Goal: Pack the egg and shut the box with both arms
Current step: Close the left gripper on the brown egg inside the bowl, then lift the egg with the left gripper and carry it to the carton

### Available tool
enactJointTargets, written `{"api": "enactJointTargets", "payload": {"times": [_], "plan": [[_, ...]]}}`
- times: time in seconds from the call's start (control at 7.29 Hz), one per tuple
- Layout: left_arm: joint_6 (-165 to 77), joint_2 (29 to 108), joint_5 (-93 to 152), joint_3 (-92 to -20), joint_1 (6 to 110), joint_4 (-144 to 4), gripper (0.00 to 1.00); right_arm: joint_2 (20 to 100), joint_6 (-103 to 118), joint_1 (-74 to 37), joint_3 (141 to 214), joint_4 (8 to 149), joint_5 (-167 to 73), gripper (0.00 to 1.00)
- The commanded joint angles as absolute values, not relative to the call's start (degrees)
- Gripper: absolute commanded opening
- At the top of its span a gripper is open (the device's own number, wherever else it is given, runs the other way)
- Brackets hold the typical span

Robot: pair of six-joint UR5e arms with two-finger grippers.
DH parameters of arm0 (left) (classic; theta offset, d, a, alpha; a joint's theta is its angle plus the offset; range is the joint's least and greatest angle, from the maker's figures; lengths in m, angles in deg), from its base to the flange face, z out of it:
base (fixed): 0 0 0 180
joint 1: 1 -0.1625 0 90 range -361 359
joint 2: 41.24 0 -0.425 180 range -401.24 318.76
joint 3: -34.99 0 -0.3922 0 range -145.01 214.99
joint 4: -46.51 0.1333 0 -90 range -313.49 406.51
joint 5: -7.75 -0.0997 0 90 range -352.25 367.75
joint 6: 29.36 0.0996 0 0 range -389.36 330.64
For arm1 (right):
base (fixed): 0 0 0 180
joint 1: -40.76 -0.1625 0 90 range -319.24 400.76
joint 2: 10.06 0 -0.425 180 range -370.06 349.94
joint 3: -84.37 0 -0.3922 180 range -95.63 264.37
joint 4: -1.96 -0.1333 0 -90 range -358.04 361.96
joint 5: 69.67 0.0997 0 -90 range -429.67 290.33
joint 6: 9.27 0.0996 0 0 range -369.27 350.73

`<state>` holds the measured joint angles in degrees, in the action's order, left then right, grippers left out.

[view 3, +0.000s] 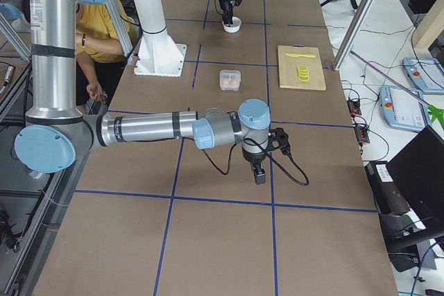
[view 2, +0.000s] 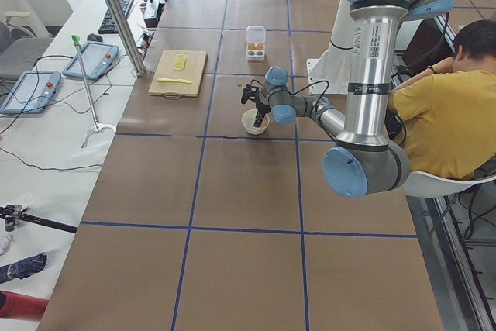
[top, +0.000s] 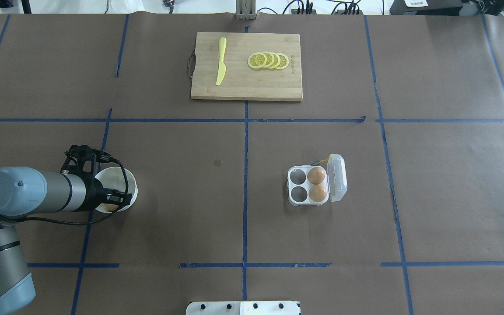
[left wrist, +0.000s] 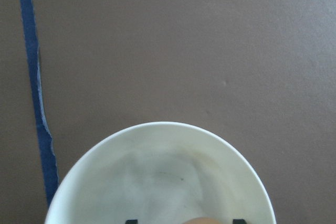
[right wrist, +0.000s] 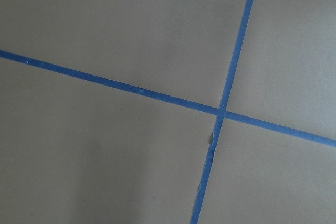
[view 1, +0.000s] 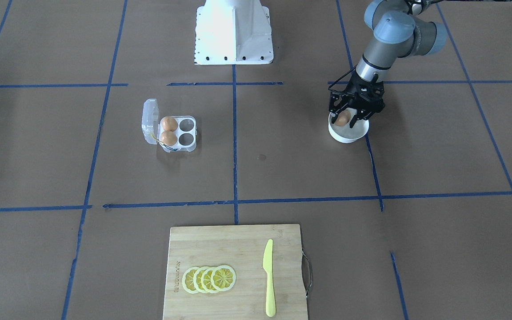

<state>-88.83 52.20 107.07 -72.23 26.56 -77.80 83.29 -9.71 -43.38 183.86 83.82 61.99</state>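
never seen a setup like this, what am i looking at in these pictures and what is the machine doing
These are six camera views of one table with two robot arms. Two look down from above, two from the table's ends, and one rides on each wrist. The left hand reaches into a white bowl, open around a brown egg and not yet gripping it. A clear egg box lies open, holding two eggs, with two cells free. Farther off is a cutting board with lemon slices and a yellow knife. The right hand hangs well above the table, wide open.
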Motion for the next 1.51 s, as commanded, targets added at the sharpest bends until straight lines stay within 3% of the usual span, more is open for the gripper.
{"api": "enactJointTargets", "payload": {"times": [0.0, 0.14, 0.27, 0.82, 1.37], "plan": [[-88.7, 52.2, 107.1, -72.4, 26.6, -77.8, 0.23, 83.3, -9.7, -43.4, 183.9, 83.9, 62.0, 1.00], [-88.4, 52.0, 107.2, -72.9, 27.0, -77.8, 0.07, 83.2, -9.7, -43.4, 183.9, 83.8, 62.0, 1.00], [-88.4, 51.8, 107.2, -73.2, 27.6, -77.8, 0.00, 83.2, -9.7, -43.3, 183.9, 83.8, 62.0, 1.00], [-84.2, 52.5, 107.3, -74.6, 31.8, -77.8, 0.00, 83.0, -9.1, -43.3, 183.9, 83.9, 62.1, 1.00], [-83.9, 64.8, 105.8, -73.1, 33.2, -78.2, 0.00, 82.6, -8.2, -43.3, 183.9, 83.8, 62.0, 1.00]]}}
